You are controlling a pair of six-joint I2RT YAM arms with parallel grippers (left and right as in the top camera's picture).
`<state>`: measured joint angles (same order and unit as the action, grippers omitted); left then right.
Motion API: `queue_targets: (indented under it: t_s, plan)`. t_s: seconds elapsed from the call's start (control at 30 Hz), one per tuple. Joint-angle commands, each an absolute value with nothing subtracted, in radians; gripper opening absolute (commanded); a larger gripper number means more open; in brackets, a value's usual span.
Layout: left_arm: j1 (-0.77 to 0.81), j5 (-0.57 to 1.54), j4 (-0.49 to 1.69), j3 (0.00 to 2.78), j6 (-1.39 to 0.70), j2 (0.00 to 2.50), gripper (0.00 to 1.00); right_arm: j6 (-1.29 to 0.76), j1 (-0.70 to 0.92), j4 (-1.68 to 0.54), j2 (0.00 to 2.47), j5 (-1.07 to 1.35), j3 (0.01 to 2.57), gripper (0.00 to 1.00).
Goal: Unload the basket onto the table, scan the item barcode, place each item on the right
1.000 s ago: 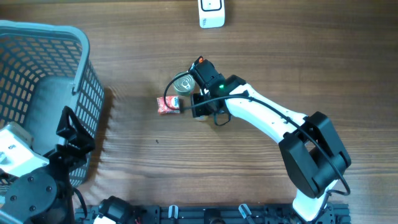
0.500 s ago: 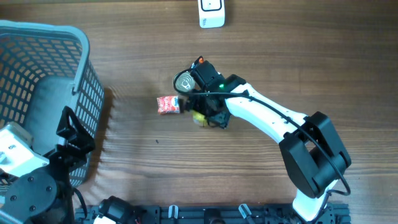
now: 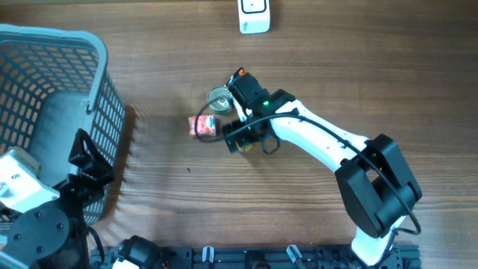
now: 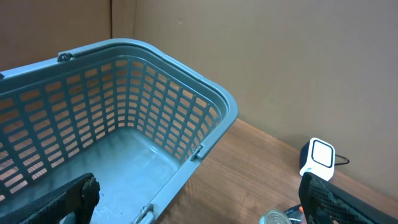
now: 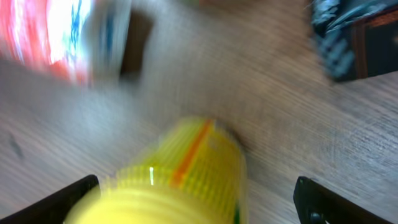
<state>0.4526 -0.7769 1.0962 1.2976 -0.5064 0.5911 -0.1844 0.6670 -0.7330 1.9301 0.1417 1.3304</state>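
Both grippers gape wide, empty: left (image 4: 202, 200) by the basket (image 4: 211, 106), right (image 5: 199, 198) straddling the item (image 5: 193, 155), a blurred yellow ribbed cylinder with an orange stripe, on the table (image 5: 298, 112) near a red packet (image 5: 50, 37).

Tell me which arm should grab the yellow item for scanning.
Right. The right gripper is open and sits right at the yellow item, which lies between its fingers in the wrist view. The left gripper, also open, hangs over by the basket, far from the item.
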Motion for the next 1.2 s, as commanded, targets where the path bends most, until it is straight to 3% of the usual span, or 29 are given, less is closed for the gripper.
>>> queue_targets:
  t_s: [0.0, 0.1, 0.2, 0.47, 0.73, 0.83, 1.0, 1.07, 1.17]
  plan:
    - [0.456, -0.775, 1.093, 1.294, -0.514, 0.593, 1.0, 0.22, 0.67, -0.79, 1.94, 0.178, 1.325, 1.0]
    - [0.456, -0.775, 1.093, 1.294, -0.514, 0.593, 1.0, 0.222, 0.67, -0.798, 1.94, 0.184, 1.325, 0.95]
    - [0.456, -0.775, 1.093, 1.294, -0.514, 0.593, 1.0, 0.255, 0.67, -0.796, 1.94, 0.229, 1.325, 0.83]
    - [0.456, -0.775, 1.094, 1.294, -0.514, 0.593, 1.0, 0.335, 0.67, -0.772, 1.94, 0.287, 1.325, 0.82]
    - [0.456, -0.775, 1.094, 1.294, -0.514, 0.593, 1.0, 0.339, 0.67, -0.721, 1.94, 0.271, 1.325, 0.7]
    - [0.456, -0.775, 1.094, 1.294, -0.514, 0.593, 1.0, 0.34, 0.67, -0.707, 1.94, 0.264, 1.325, 0.72]
    - [0.456, -0.775, 1.094, 1.294, -0.514, 0.593, 1.0, 0.342, 0.67, -0.674, 1.941, 0.263, 1.325, 0.94]
    - [0.456, -0.775, 1.094, 1.294, -0.514, 0.593, 1.0, 0.348, 0.67, -0.661, 1.942, 0.263, 1.325, 0.95]
    - [0.456, -0.775, 1.093, 1.294, -0.514, 0.593, 1.0, 0.36, 0.67, -0.654, 1.942, 0.263, 1.325, 0.88]
